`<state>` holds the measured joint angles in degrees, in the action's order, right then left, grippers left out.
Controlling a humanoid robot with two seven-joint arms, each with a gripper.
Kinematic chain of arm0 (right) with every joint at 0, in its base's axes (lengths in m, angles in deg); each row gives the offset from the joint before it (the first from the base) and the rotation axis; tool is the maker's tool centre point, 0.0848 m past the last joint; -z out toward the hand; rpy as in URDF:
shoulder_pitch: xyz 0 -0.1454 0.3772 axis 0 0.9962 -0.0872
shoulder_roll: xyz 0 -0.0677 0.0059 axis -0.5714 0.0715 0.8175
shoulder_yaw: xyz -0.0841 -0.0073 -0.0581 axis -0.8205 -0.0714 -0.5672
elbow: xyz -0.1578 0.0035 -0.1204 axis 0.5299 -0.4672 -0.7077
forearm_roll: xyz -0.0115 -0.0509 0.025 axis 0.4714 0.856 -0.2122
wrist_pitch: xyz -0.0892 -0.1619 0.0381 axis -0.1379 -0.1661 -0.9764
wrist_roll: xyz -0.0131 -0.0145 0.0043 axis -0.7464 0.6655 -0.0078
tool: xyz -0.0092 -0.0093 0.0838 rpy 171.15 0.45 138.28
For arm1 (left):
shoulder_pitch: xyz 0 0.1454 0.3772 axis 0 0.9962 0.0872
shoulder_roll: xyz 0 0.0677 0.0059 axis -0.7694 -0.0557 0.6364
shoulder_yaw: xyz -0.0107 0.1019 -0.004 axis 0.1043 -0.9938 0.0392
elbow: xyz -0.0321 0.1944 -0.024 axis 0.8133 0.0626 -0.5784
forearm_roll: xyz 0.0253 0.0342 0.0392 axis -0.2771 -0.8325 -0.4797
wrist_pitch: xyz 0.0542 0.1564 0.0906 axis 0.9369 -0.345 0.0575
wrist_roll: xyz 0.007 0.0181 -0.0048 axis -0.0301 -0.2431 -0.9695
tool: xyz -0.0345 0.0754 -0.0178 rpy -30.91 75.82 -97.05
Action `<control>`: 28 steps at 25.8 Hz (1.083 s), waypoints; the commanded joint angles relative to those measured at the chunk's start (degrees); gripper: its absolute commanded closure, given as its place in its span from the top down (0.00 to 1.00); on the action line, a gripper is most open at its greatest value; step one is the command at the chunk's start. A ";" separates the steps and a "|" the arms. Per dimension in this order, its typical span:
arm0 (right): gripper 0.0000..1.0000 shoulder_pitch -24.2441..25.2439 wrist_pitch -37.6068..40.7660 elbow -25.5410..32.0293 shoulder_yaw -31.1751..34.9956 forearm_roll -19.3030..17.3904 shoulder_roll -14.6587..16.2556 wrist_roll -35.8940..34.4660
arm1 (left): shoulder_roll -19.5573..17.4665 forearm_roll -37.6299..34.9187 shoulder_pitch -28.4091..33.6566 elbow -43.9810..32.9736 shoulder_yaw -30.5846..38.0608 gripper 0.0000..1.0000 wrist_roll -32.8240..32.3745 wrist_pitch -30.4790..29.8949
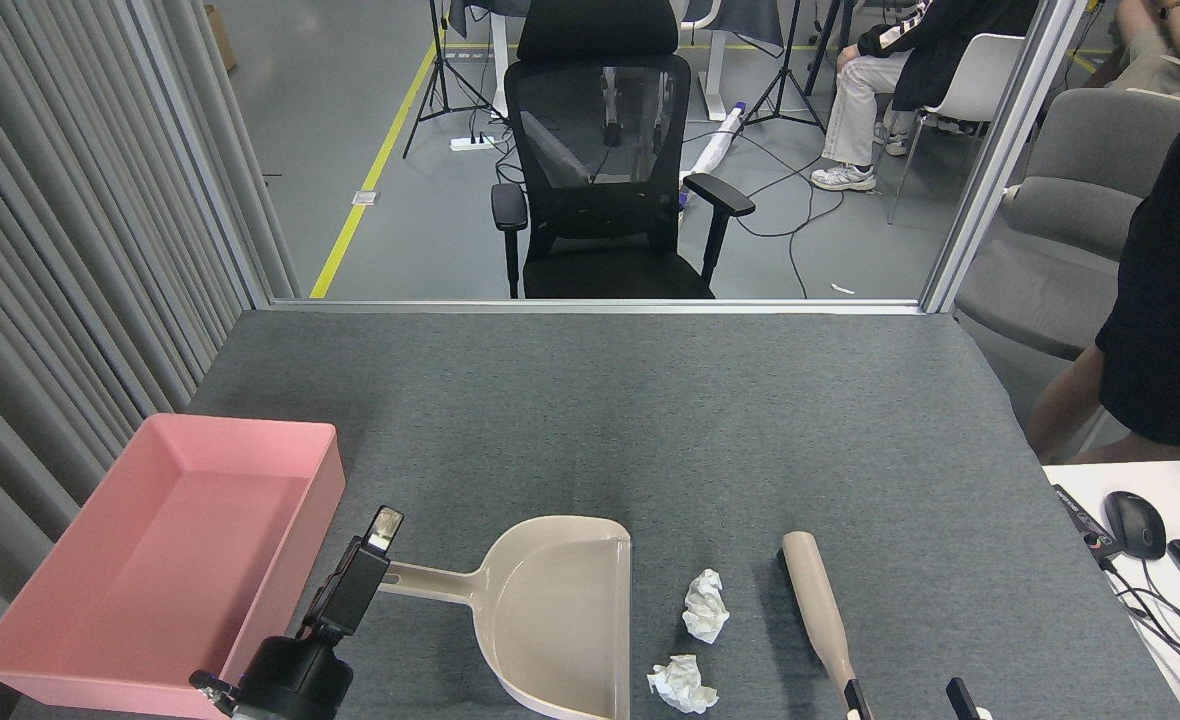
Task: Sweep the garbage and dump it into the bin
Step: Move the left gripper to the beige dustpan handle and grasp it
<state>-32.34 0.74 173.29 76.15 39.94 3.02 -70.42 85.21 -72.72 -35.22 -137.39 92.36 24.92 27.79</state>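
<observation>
Tissue wads point(705, 606) point(682, 684) lay on tabletop point(650, 420) between dustpan point(550, 610) and brush point(818, 610), pink bin point(165, 560) far left, left hand point(375, 545) edge-on at dustpan handle, grip unclear, right hand point(905, 700) barely visible, seemingly parted.

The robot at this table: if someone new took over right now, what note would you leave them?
Left tool: at the beige dustpan handle's end, seen edge-on, grip unclear. Right tool: only fingertips show at the bottom edge, beside the brush; state unclear. Two tissue wads lie on the table between dustpan and brush. Pink bin sits left, nothing in it. Nothing swept; sweeping and dumping remain.
</observation>
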 commanded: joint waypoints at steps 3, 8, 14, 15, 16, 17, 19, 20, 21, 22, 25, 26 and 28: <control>0.98 1.71 -0.06 -0.19 -1.36 0.01 0.75 -1.26 | -0.21 0.22 0.70 -0.26 -0.04 0.99 0.05 -0.22; 0.98 1.97 -0.15 -0.63 -2.50 0.01 0.93 -1.26 | -0.39 0.22 1.85 -0.26 -0.04 0.99 -0.04 -2.24; 0.98 2.15 -0.24 -2.82 -3.29 0.01 0.93 -1.26 | -0.48 0.22 2.02 -0.26 -0.04 0.99 -0.04 -2.50; 0.98 2.15 -0.50 -2.91 -3.91 0.01 0.93 -1.17 | -0.48 0.22 2.02 -0.26 -0.04 0.99 -0.04 -2.50; 0.98 2.15 -0.85 -2.91 -4.61 0.01 0.93 -1.17 | -0.48 0.22 2.02 -0.26 -0.04 0.99 -0.13 -2.50; 0.98 2.15 -1.12 -3.00 -4.96 0.01 0.93 -1.17 | -0.48 0.22 2.02 -0.26 -0.04 0.99 -0.13 -2.59; 0.98 2.15 -1.47 -3.18 -5.14 0.01 0.93 -1.26 | -0.57 0.22 2.20 -0.26 -0.04 0.99 -0.13 -2.59; 0.98 2.15 -1.47 -3.26 -5.14 0.01 0.84 -1.26 | -0.57 0.22 2.29 -0.26 -0.04 0.99 -0.13 -2.59; 0.98 2.15 -1.47 -3.35 -5.23 0.01 0.84 -1.17 | -0.57 0.22 2.64 -0.17 0.05 0.99 -0.13 -2.59; 0.98 2.06 -1.47 -3.35 -5.23 0.09 0.84 -1.17 | -0.65 0.22 2.81 -0.17 0.05 0.99 -0.13 -2.68; 0.98 2.06 -1.47 -3.88 -5.23 0.09 0.84 -1.17 | -0.65 0.22 2.81 -0.09 0.05 0.99 -0.13 -3.03; 0.98 2.06 -1.55 -4.14 -5.14 0.09 0.84 -1.17 | -0.65 0.22 2.81 -0.09 0.05 0.99 -0.13 -3.03; 0.98 2.06 -1.91 -4.49 -4.87 0.09 0.84 -1.17 | -0.65 0.22 2.81 0.00 0.05 0.99 -0.13 -3.03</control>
<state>-30.26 -0.76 169.35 71.06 40.02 3.86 -71.82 84.56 -72.51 -32.46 -137.49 92.40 24.81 24.87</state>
